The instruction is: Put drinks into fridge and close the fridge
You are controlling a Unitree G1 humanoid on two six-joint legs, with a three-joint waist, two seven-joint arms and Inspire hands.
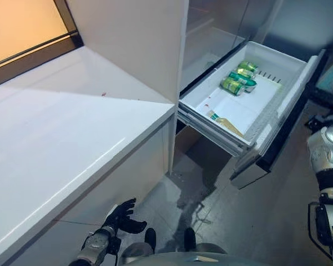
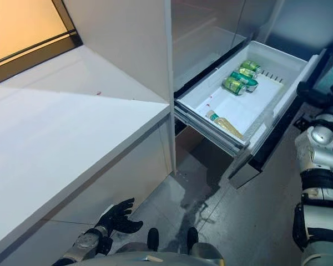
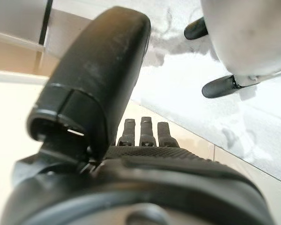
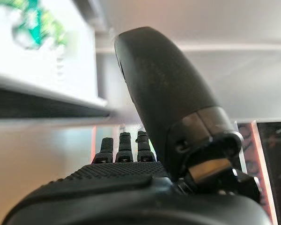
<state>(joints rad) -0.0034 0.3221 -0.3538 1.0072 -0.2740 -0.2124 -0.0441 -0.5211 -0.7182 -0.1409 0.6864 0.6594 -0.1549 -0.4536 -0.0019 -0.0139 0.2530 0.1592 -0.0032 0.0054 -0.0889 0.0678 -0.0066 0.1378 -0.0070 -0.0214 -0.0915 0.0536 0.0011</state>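
Note:
The fridge's bottom drawer (image 1: 278,60) is pulled out, white inside. Green cans (image 1: 240,78) lie on their sides together at its far end. A pale yellow bottle with a green label (image 1: 224,122) lies near the drawer's front. My left hand (image 1: 121,217) hangs low beside the counter's front, fingers straight and empty; its wrist view (image 3: 145,133) shows the same. My right arm (image 2: 315,158) stands to the right of the drawer's front. My right hand (image 4: 124,143) has straight fingers and holds nothing; the cans (image 4: 35,21) show past it.
A long white counter (image 1: 55,138) runs along the left, with a tall white panel (image 1: 139,44) between it and the fridge. The grey upper fridge door (image 1: 211,33) is shut. The grey floor (image 1: 188,188) below the drawer has a dark stain.

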